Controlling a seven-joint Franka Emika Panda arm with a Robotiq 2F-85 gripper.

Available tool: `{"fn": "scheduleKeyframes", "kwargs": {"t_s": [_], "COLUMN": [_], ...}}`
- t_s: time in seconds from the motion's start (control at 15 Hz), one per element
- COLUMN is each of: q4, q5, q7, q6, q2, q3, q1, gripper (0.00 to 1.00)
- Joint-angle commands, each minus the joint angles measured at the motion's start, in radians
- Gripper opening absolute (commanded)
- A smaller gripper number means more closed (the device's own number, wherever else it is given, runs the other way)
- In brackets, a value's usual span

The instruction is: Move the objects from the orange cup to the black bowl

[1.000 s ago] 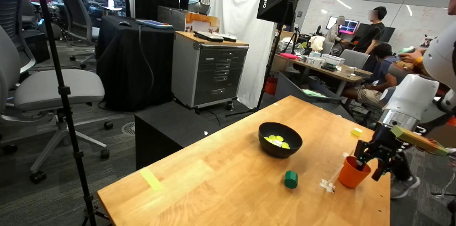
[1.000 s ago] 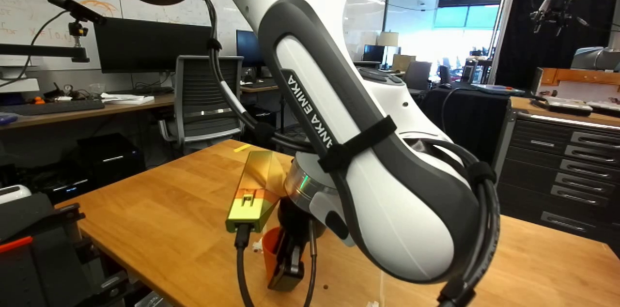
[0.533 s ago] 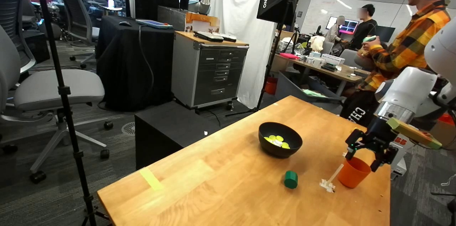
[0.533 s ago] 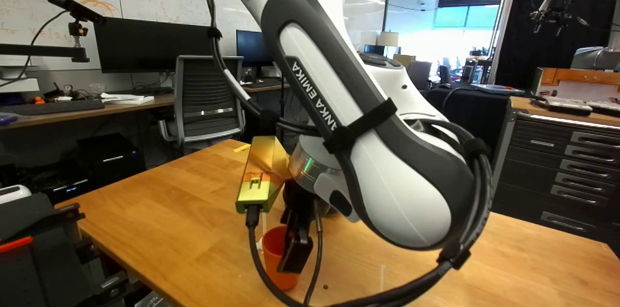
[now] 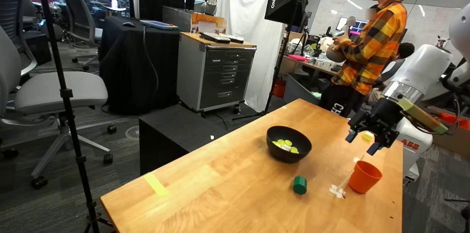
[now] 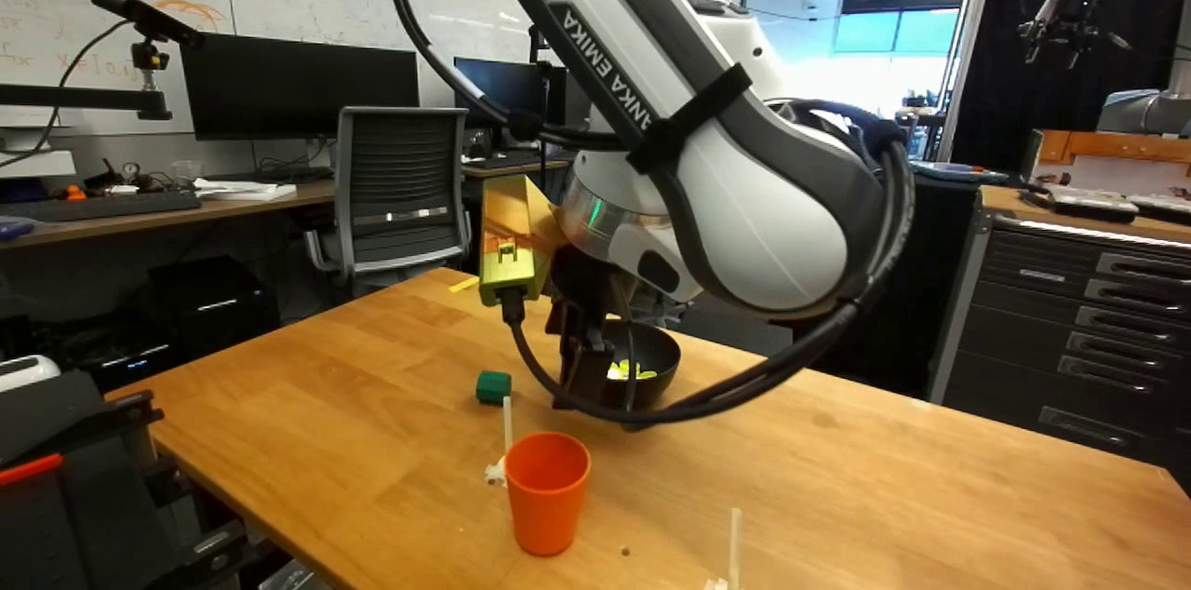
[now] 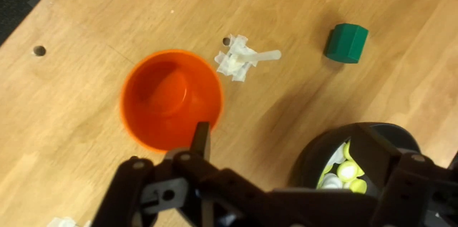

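Note:
The orange cup point(image 5: 363, 178) stands upright near the table's edge. In the wrist view only bare orange shows inside the cup point(image 7: 171, 94). Pale yellow-green and white objects point(image 7: 347, 171) lie in the black bowl point(image 5: 290, 157); in an exterior view the bowl point(image 6: 662, 355) sits partly behind my gripper. My gripper point(image 5: 361, 144) hangs in the air above and behind the cup, touching nothing. Its fingers are spread wide with nothing between them. From the wrist, one finger point(image 7: 202, 137) overlaps the cup's rim in the picture, and the other covers part of the bowl.
A dark green block point(image 5: 300, 185) lies on the table off to one side of the bowl and cup. Beside the cup, a short pale stick stands in crumpled white tape point(image 7: 236, 58). A yellow piece point(image 5: 367, 136) is near the table's far edge. A person point(image 5: 374, 38) stands beyond the table.
My gripper has opened wider, let go of the cup's rim and risen up and away from it. The cup stays standing in place. A person has walked across the background.

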Motion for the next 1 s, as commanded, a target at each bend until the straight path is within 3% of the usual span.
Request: {"fn": "scheduleKeyframes", "kwargs": {"t_s": [0.0, 0.27, 0.53, 0.67, 0.73, 0.93], "q4": [-0.053, -0.088, -0.140, -0.193, -0.121, -0.167], "q5": [-0.057, -0.097, -0.198, -0.299, -0.227, -0.253], "q7": [-0.032, -0.053, -0.038, -0.052, -0.041, -0.052], "q6": [0.014, 0.014, 0.015, 0.014, -0.001, 0.000], "q2": [-0.066, -0.092, -0.118, -0.151, -0.087, -0.108], "q3": [0.038, 0.057, 0.027, 0.114, 0.060, 0.084], "q1": [0.016, 0.028, 0.071, 0.020, 0.046, 0.043], "gripper": [1.00, 1.00, 1.00, 1.00, 1.00, 1.00]}}
